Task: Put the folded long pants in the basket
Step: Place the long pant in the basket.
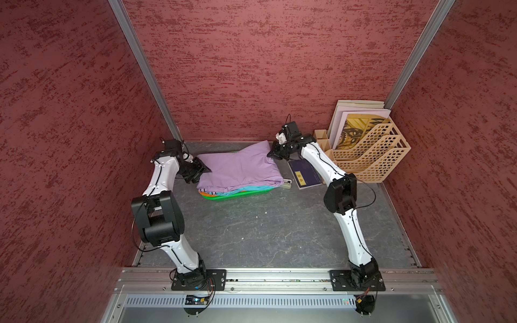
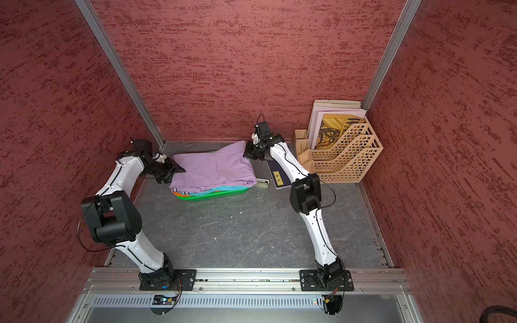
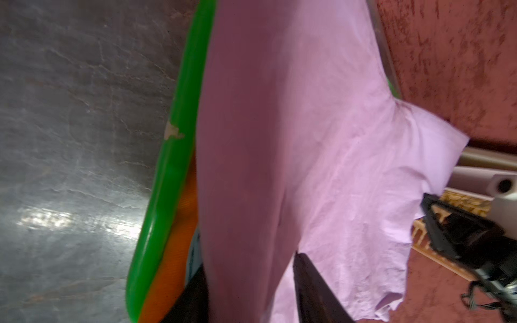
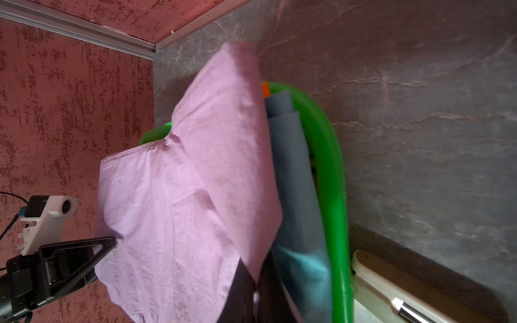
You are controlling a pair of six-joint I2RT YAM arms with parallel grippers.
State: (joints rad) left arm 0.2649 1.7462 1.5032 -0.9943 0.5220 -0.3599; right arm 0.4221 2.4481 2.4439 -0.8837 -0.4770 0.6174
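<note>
Left gripper (image 1: 206, 169), lilac pants (image 1: 240, 167), right gripper (image 1: 270, 156), above the green basket (image 1: 237, 196).
Left jaws wide around a lilac fold; pants lie between both grippers, topping the basket's pile; right jaws narrow at the cloth's corner, hold unclear.

Bare tabletop (image 1: 265, 232) before piled basket (image 1: 240, 195)
</note>
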